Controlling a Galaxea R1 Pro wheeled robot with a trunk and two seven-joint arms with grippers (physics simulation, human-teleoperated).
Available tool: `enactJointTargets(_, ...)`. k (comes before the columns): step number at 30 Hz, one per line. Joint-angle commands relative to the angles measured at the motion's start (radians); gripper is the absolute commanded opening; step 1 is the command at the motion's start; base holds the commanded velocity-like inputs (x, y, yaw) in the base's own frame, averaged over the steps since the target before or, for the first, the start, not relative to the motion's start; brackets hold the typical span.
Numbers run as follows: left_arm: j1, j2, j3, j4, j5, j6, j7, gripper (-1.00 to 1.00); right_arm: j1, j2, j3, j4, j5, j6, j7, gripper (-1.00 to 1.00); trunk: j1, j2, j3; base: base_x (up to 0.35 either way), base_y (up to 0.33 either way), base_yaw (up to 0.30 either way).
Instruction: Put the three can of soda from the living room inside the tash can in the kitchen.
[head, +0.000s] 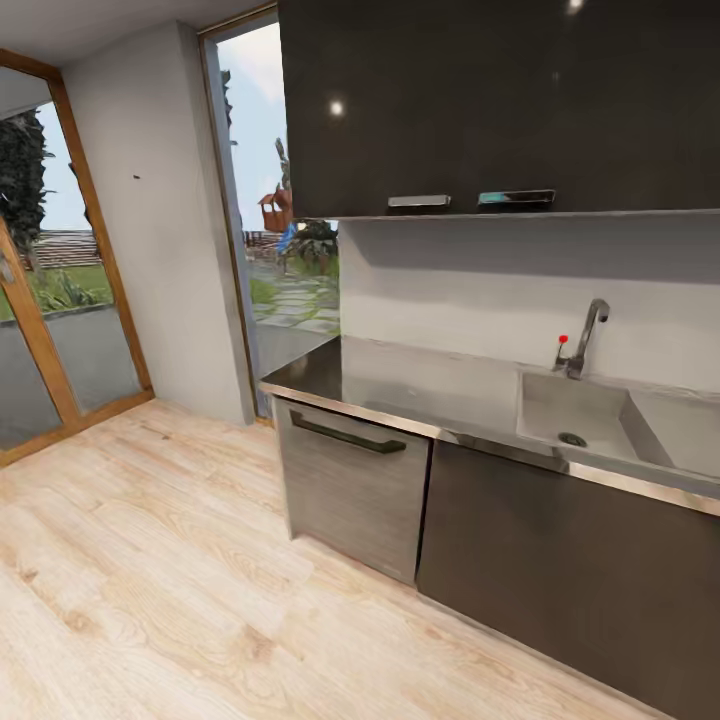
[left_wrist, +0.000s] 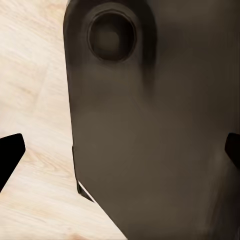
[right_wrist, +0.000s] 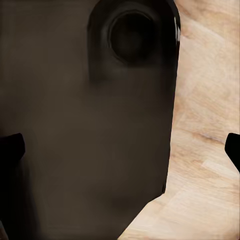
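Note:
I face the kitchen: glossy dark upper cabinets, a steel worktop with a sink and tap. The soda cans and the trash can are out of view. In the left wrist view my left gripper is open, its black fingertips far apart at the picture's edges, with nothing held. My right gripper is open too, its fingertips spread wide. Beyond both grippers lies a dark part of my own body over the light wood floor.
A steel-fronted dishwasher with a dark handle sits under the worktop, beside dark lower cabinets. A wood-framed glass door and a tall window stand to the left. Light wood floor stretches in front of the units.

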Motion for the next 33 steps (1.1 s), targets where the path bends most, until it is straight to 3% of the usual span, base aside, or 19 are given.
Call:
enactJointTargets(1,-0.002,-0.006,0.003,0.001,-0.001,-0.002,-0.005,1.00,-0.006,0.006,0.005,-0.001,0.004,-0.001,0.005,1.00,0.000,0.000,0.000,0.000,0.000,0.000)
enactJointTargets(19,-0.002,-0.009,0.003,0.001,-0.001,-0.002,-0.006,1.00,-0.006,0.012,0.010,0.000,0.005,-0.001,0.015,1.00,0.000,0.000,0.000,0.000,0.000,0.000)
enactJointTargets(28,-0.054,0.042,0.003,-0.050,0.039,0.044,-0.056,1.00,-0.058,-0.038,0.057,-0.052,0.005,-0.052,0.060,1.00,0.000,0.000,0.000,0.000,0.000,0.000)
enactJointTargets(29,-0.093,0.046,0.002,-0.941,0.092,0.223,-0.095,1.00,-0.136,-0.090,0.070,-0.592,0.004,-0.130,0.181,1.00,0.000,0.000,0.000,0.000,0.000,0.000)
enactJointTargets(31,-0.088,0.047,0.002,-1.042,0.101,0.258,-0.102,1.00,-0.137,-0.095,0.070,-0.657,0.004,-0.132,0.190,1.00,0.000,0.000,0.000,0.000,0.000,0.000)
enactJointTargets(33,-0.083,0.048,0.003,-1.201,0.112,0.305,-0.113,1.00,-0.137,-0.100,0.069,-0.785,0.002,-0.121,0.204,1.00,0.000,0.000,0.000,0.000,0.000,0.000)
